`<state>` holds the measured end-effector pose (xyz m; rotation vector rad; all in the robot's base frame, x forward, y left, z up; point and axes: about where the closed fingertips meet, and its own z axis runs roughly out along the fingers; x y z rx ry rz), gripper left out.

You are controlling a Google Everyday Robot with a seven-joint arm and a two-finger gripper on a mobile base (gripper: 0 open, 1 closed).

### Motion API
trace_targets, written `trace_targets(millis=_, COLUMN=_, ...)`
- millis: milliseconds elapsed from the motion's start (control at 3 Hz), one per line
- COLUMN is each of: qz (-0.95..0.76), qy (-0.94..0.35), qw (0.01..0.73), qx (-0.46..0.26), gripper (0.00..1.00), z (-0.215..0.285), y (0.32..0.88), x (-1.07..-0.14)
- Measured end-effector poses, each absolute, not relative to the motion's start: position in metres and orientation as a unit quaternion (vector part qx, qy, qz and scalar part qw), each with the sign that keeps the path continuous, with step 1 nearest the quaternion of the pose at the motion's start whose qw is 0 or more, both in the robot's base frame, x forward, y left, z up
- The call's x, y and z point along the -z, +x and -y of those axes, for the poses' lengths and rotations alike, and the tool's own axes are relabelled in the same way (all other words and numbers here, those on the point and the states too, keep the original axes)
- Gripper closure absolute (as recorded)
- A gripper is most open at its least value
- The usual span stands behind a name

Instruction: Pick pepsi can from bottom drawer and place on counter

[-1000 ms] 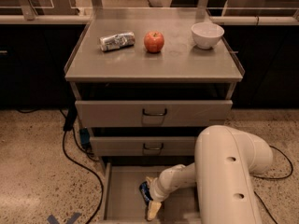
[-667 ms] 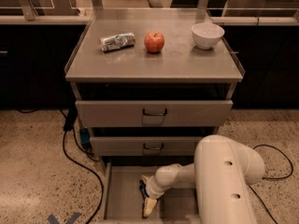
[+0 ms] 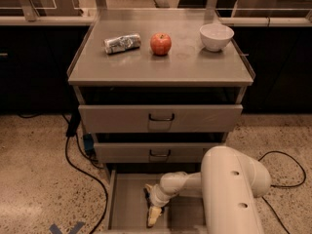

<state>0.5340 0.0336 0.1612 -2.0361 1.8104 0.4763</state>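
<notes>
**End effector low in the open bottom drawer, close to the pepsi can**

Nearest, the end effector (image 3: 154, 214) hangs down into the pulled-out bottom drawer (image 3: 126, 204), at the left of the thick white arm (image 3: 229, 189), because the target lies on the drawer floor. It is wide open. The pepsi can (image 3: 146, 193) shows only as a dark sliver just behind it, mostly hidden. Farther and higher, the grey surface (image 3: 195, 68) carries a lying silver can (image 3: 122, 43), a red apple (image 3: 161, 43) and a white bowl (image 3: 216, 36). Its near strip is bare, which I judge suitable for placing.
</notes>
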Motion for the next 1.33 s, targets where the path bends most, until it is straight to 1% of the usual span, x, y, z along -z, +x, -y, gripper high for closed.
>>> trace_targets(millis=333, qz=-0.633, qy=-0.727, qw=0.181, qx=-0.196, gripper=0.0, z=-0.047, y=0.539, x=-0.139)
trace_targets(millis=667, qz=-0.633, qy=-0.727, qw=0.181, qx=-0.195, gripper=0.0, z=-0.046, y=0.539, x=-0.139)
trace_targets(millis=1333, qz=-0.661, qy=-0.717, qw=0.156, qx=-0.157, gripper=0.0, z=-0.023, y=0.537, x=-0.129)
